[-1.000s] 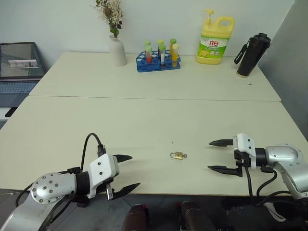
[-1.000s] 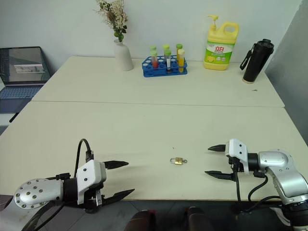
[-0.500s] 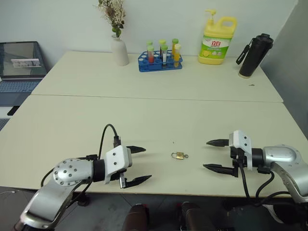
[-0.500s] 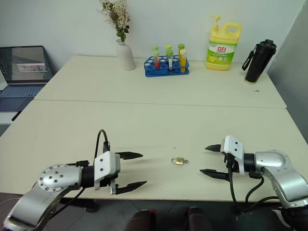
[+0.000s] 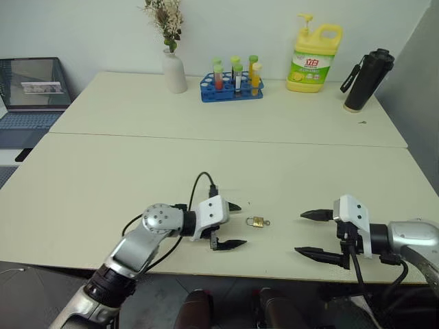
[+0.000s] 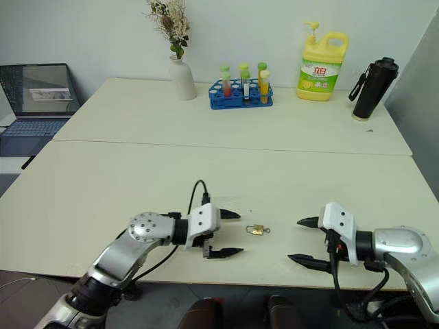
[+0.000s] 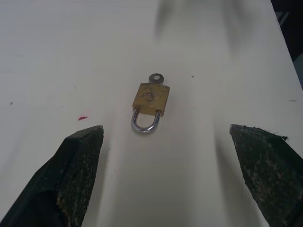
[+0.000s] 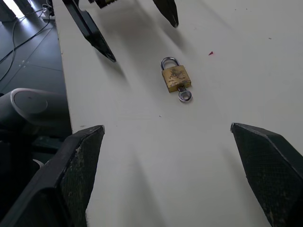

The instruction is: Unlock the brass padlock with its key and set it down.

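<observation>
Near the cream counter's front edge, small gold-coloured brass padlock, thin silvery key inserted, lies between two released pincers: left pincer just beside, right pincer farther. A careless pinch could flick it away.

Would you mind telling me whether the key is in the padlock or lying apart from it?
In: the key sticks out of the padlock body, opposite the shackle.
</observation>
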Robot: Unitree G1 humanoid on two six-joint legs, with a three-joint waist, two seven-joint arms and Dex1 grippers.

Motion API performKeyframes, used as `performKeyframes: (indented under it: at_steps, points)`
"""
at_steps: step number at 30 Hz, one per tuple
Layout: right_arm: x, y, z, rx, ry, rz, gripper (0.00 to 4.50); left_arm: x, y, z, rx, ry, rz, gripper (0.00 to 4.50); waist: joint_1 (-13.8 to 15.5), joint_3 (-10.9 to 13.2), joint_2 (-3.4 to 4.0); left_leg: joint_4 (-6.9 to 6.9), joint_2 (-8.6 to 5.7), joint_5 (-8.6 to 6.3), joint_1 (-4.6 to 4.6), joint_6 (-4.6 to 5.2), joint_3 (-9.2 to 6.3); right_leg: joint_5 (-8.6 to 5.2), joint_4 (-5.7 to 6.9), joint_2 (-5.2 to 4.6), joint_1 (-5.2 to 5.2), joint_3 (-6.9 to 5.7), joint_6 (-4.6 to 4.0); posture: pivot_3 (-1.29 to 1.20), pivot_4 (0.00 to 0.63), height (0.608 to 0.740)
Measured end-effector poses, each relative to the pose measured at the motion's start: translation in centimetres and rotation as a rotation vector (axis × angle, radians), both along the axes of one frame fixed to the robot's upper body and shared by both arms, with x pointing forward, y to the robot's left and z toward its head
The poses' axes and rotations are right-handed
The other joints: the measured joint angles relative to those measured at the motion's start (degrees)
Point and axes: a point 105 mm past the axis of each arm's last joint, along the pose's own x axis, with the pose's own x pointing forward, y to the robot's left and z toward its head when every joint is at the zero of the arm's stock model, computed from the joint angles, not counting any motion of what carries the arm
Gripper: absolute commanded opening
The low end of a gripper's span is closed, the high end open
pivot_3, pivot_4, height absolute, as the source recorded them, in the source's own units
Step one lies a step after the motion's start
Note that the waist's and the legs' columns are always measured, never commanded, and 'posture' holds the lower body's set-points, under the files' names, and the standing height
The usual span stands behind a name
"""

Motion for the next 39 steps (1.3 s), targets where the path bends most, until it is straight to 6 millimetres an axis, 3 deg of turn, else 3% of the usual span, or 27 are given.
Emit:
performKeyframes:
  at_steps: [5, 14, 18, 26, 39]
  points:
    - [-0.2, 0.2, -0.1, -0.011, 0.007, -0.031, 4.50, 1.6, -2.3, -1.0, 0.008, -0.002, 0.000, 4.47, -0.04, -0.01, -0.01, 0.02, -0.05, 0.00, -0.01, 0.00, 0.01, 0.01, -0.01, 0.02, 0.01, 0.03, 0.02, 0.00, 0.150, 0.740]
    - [-0.4, 0.1, 0.3, -0.008, 0.016, -0.050, 4.50, 2.0, -2.9, -1.2, 0.003, 0.004, -0.015, 4.47, 0.00, -0.02, 0.00, 0.02, -0.03, 0.00, 0.02, 0.00, -0.02, 0.01, 0.00, 0.06, 0.05, -0.01, 0.02, 0.00, 0.150, 0.740]
    - [-0.4, 0.1, 0.3, -0.004, 0.025, -0.054, 4.50, 1.7, -3.0, -1.3, 0.009, 0.028, -0.036, 3.62, 0.00, -0.02, 0.00, 0.02, -0.04, 0.00, 0.02, 0.00, -0.02, 0.01, -0.01, 0.06, 0.06, -0.01, 0.02, 0.00, 0.150, 0.740]
    - [-0.5, 0.5, 0.7, 0.005, 0.023, -0.042, 4.50, 1.1, -3.2, -1.8, 0.026, 0.071, -0.078, 1.01, -0.01, -0.04, 0.00, 0.02, -0.02, 0.00, 0.26, 0.00, -0.04, 0.01, -0.03, 0.06, 0.31, -0.03, 0.03, 0.00, 0.150, 0.740]
    - [-0.1, 0.6, 1.1, 0.003, 0.002, -0.050, 4.50, 1.3, -3.8, -1.8, 0.034, 0.064, -0.086, 0.96, 0.09, -0.07, -0.01, 0.04, -0.03, 0.00, 0.27, 0.00, -0.12, 0.03, -0.04, -0.03, 0.37, -0.03, 0.07, 0.00, 0.150, 0.740]
